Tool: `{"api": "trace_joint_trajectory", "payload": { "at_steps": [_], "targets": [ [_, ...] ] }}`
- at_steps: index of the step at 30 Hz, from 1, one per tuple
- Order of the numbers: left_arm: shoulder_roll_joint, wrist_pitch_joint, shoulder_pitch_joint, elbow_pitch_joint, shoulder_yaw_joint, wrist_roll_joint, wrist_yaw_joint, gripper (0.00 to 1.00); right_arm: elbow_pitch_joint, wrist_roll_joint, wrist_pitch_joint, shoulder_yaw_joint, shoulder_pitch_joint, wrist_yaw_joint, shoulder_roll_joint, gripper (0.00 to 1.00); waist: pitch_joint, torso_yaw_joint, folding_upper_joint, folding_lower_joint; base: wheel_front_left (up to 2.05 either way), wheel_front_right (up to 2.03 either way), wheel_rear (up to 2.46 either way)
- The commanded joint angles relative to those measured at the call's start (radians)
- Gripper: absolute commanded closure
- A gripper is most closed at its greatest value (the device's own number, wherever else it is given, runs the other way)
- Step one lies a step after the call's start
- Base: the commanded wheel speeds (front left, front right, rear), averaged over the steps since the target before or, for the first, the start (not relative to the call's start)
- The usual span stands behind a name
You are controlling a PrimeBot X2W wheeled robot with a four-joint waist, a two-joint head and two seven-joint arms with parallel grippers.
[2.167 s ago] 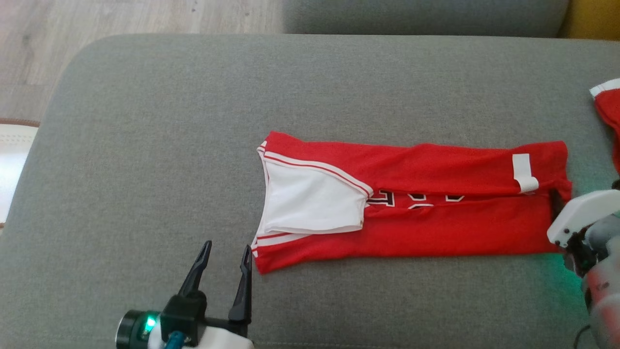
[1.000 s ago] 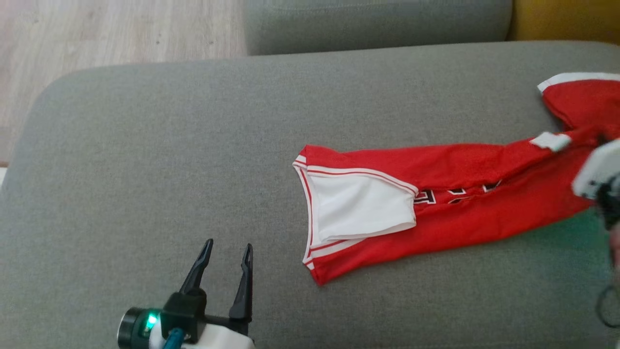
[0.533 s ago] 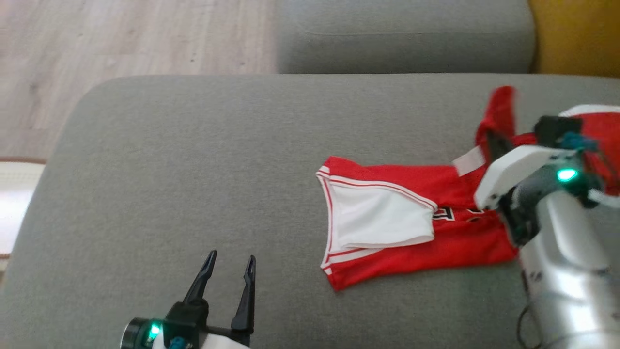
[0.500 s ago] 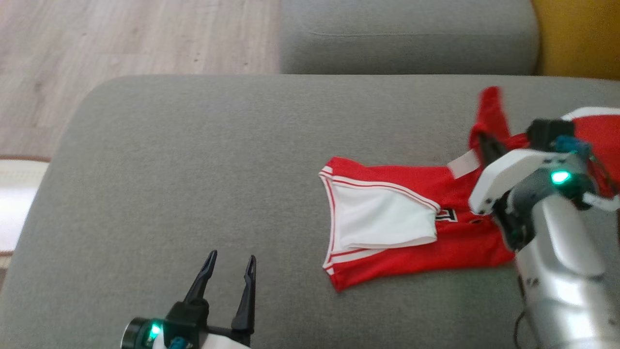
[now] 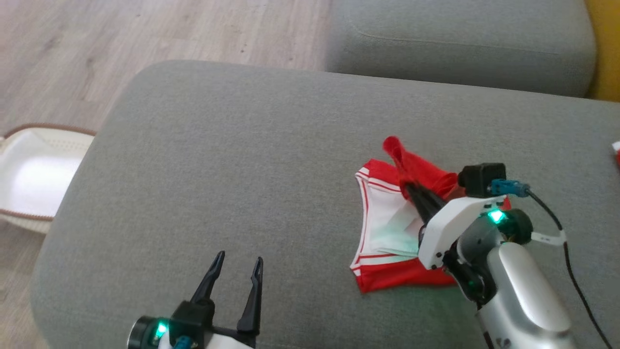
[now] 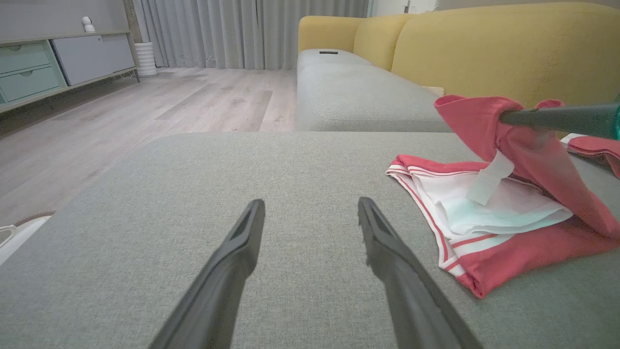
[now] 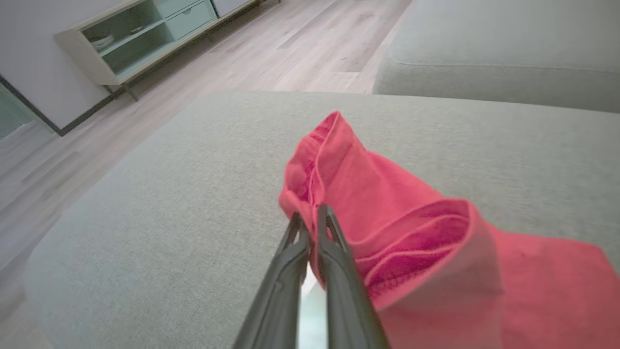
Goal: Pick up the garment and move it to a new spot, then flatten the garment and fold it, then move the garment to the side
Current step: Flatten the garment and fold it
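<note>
The right hand [image 7: 310,214] was clamped on the red garment's [image 5: 387,280] raised end above the sofa [image 5: 242,145]; the left hand [image 5: 240,257] was nearby, fingers apart.

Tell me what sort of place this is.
Probably a home living room: the garment lies on a grey upholstered seat, a yellow sofa stands beyond it, and wood flooring runs to grey curtains and a low sideboard.

No legible text, tag [image 6: 487,182] on garment [image 6: 533,245] (unreadable)
</note>
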Motion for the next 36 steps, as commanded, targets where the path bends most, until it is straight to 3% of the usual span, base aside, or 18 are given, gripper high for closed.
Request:
{"api": "trace_joint_trajectory", "payload": {
  "at_steps": [1,7,8,9,10,18,22,26,27,28,29,36],
  "targets": [
    [-0.013,-0.012,-0.044,-0.028,0.022,0.012,-0.002,0.0,-0.023,0.016,-0.006,0.027,-0.036,0.007,0.01,1.0,0.002,0.015,-0.0001,0.0,0.0,0.0,0.0],
    [-0.016,-0.012,-0.053,-0.018,0.014,0.011,-0.004,0.0,0.091,0.06,-0.03,0.073,-0.062,0.007,0.011,1.0,0.006,0.049,-0.0001,0.0,0.0,0.0,0.0],
    [-0.016,-0.012,-0.055,-0.018,0.013,0.011,-0.003,0.0,0.108,0.069,-0.037,0.079,-0.067,0.007,0.011,0.84,0.007,0.054,-0.0001,0.0,0.0,0.0,0.0],
    [-0.016,-0.012,-0.056,-0.018,0.013,0.01,-0.002,0.0,0.123,0.077,-0.047,0.084,-0.073,0.007,0.011,0.52,0.008,0.057,-0.0001,0.0,0.0,0.0,0.0],
    [-0.017,-0.012,-0.056,-0.018,0.012,0.009,-0.001,0.0,0.133,0.093,-0.061,0.089,-0.079,0.007,0.011,0.0,0.009,0.06,-0.0001,0.0,0.0,0.0,0.0],
    [-0.018,-0.012,-0.05,-0.029,0.012,0.001,0.015,0.0,0.145,0.185,-0.136,0.058,-0.131,0.007,0.011,0.0,0.018,0.051,-0.0001,0.0,0.0,0.0,0.0],
    [-0.019,-0.012,-0.053,-0.034,0.007,-0.004,0.022,0.0,0.156,0.19,-0.089,-0.025,-0.15,0.007,-0.025,0.0,0.027,0.044,-0.0001,0.0,0.0,0.0,0.0],
    [-0.019,-0.012,-0.063,-0.038,0.0,-0.007,0.026,0.0,0.152,0.295,0.011,-0.097,-0.153,0.007,-0.097,0.0,0.042,0.044,-0.0001,0.0,0.0,0.0,0.0],
    [-0.019,-0.012,-0.066,-0.039,-0.002,-0.009,0.026,0.0,0.153,0.319,0.036,-0.11,-0.153,0.007,-0.12,0.16,0.047,0.046,-0.0001,0.0,0.0,0.0,0.0],
    [-0.019,-0.012,-0.069,-0.039,-0.004,-0.011,0.027,0.0,0.155,0.339,0.06,-0.121,-0.152,0.007,-0.143,0.64,0.051,0.047,-0.0001,0.0,0.0,0.0,0.0],
    [-0.019,-0.012,-0.073,-0.04,-0.007,-0.013,0.027,0.0,0.16,0.356,0.084,-0.128,-0.151,0.007,-0.165,0.99,0.057,0.049,-0.0001,0.0,0.0,0.0,0.0],
    [-0.019,-0.012,-0.101,-0.037,-0.033,-0.025,0.033,0.0,0.183,0.466,0.218,-0.1,-0.129,0.007,-0.234,1.0,0.082,0.066,-0.0001,0.0,0.0,0.0,0.0]
  ]
}}
